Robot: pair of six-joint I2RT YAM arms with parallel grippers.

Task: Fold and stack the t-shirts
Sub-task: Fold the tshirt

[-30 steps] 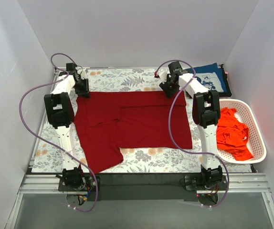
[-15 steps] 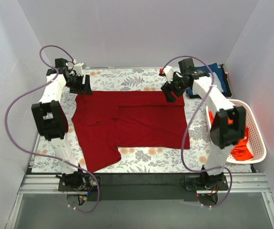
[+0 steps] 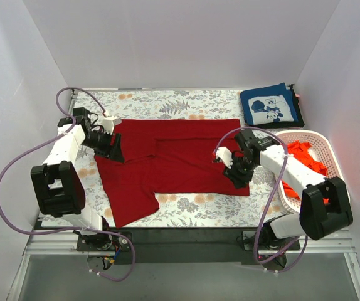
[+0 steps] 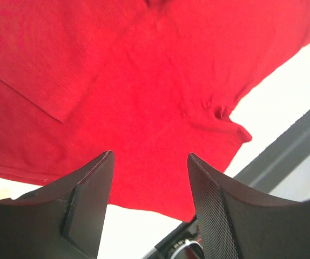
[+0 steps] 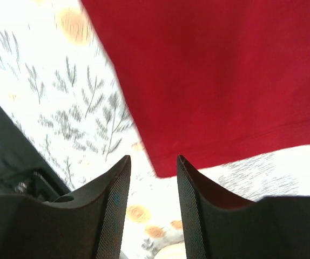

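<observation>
The dark red t-shirt [image 3: 180,157] lies spread flat on the floral table cloth [image 3: 186,103], one sleeve reaching toward the near left. My left gripper [image 3: 114,150] is open and empty, low over the shirt's left side; the left wrist view [image 4: 149,156] shows red cloth [image 4: 144,81] beneath it. My right gripper [image 3: 236,175] is open over the shirt's near right corner, which lies just ahead of the jaws in the right wrist view [image 5: 153,159]; the red cloth [image 5: 214,70] fills the upper part. The navy t-shirt [image 3: 269,106] lies folded at the back right. The orange-red t-shirt [image 3: 305,153] lies crumpled in the basket.
The white perforated basket [image 3: 330,157] stands at the right edge, partly behind my right arm. White walls close in the table on three sides. The dark frame rail [image 3: 186,235] runs along the near edge, with bare floral cloth [image 5: 63,108] near it.
Both grippers have left the shirt's far corners and swung toward me: the left to the shirt's left side, the right to its near right corner. The shirt has barely shifted.
</observation>
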